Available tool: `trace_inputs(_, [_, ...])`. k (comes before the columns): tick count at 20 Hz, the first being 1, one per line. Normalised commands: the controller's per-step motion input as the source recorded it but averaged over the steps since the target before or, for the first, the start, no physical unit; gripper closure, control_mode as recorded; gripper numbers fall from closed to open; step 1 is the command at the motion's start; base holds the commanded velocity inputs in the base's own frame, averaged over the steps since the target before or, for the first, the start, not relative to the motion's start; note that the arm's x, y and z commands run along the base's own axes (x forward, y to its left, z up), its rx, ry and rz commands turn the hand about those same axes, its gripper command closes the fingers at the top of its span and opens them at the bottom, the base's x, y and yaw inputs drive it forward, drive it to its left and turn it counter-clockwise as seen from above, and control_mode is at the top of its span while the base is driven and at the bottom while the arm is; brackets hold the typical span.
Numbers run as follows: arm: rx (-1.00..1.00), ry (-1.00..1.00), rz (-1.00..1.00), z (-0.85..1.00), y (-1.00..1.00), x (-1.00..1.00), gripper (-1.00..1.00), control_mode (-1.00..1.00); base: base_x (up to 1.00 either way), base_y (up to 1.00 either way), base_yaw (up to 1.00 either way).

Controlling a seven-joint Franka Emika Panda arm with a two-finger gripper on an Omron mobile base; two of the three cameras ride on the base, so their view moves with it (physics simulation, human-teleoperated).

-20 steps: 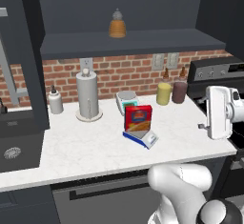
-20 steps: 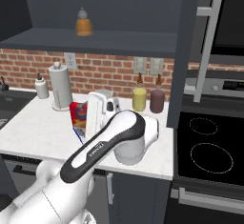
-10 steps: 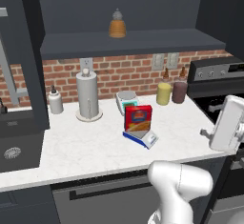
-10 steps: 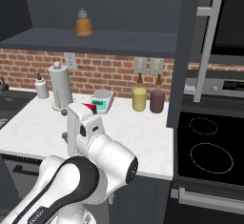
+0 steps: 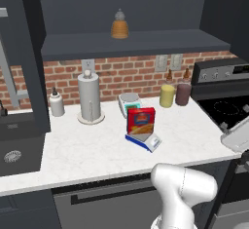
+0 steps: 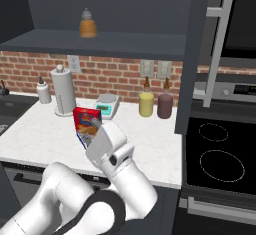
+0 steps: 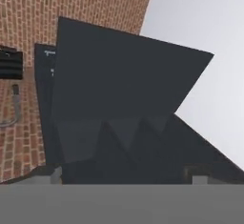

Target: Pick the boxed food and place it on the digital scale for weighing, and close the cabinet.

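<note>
Step in hand: the boxed food looked already delivered, so closing the cabinet appeared to be what remained.
Next move: judged to call for bringing the hand against the outer face of an open door and pushing it round until it shut; a sliding contact could slip off the smooth panel.
Cabinet (image 6: 196, 54): large, dark charcoal-navy, matt, flat panelled doors standing open; in the hand view one dark door panel lay directly ahead of the gripper, near it, though whether touching could not be told.
Counter (image 5: 87, 150): white marbled slab, smooth, straight front edge; it lay below and well apart from the gripper.
Brick backsplash (image 5: 136, 74): red-brown, coursed and rough-looking; seen beyond the door panel from the gripper.
Bar handle (image 6: 218, 54): long, vertical, silver, brushed-metal look, on the right-hand door.
Gripper (image 7: 125, 174): two small dark tips spread wide, nothing between them; empty.
Paper towel holder (image 5: 90, 99): pale upright cylinder on a round base; far off to the gripper's left.
Boxed food (image 5: 141, 121): small upright red cardboard box, blue oval logo, yellow-orange picture; it stood on the scale's plate, well apart from the gripper, to its left in the left base view.
Digital scale (image 5: 146, 142): low, flat, blue base, white front panel; directly beneath the box.
Amber bottle (image 5: 119, 27): bell-shaped, glossy, on the cabinet shelf.
</note>
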Motion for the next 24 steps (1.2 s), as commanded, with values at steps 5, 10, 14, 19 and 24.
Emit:
trace_inputs(5, [0.24, -0.41, 0.0, 0.0, -0.37, 0.0, -1.0, -1.0, 0.0, 0.0, 0.0])
trace_inputs(10, [0.12, -0.11, 0.0, 0.0, -0.49, 0.1, -1.0, -1.0, 0.0, 0.0, 0.0])
trace_inputs(14, [0.18, 0.03, 0.0, 0.0, -0.66, 0.01, -1.0, -1.0, 0.0, 0.0, 0.0])
trace_inputs(19, [0.2, 0.16, -0.03, 0.0, -0.6, 0.0, -1.0, -1.0, 0.0, 0.0, 0.0])
trace_inputs(24, [0.13, 0.17, -0.08, 0.0, -0.38, 0.05, -1.0, -1.0, 0.0, 0.0, 0.0])
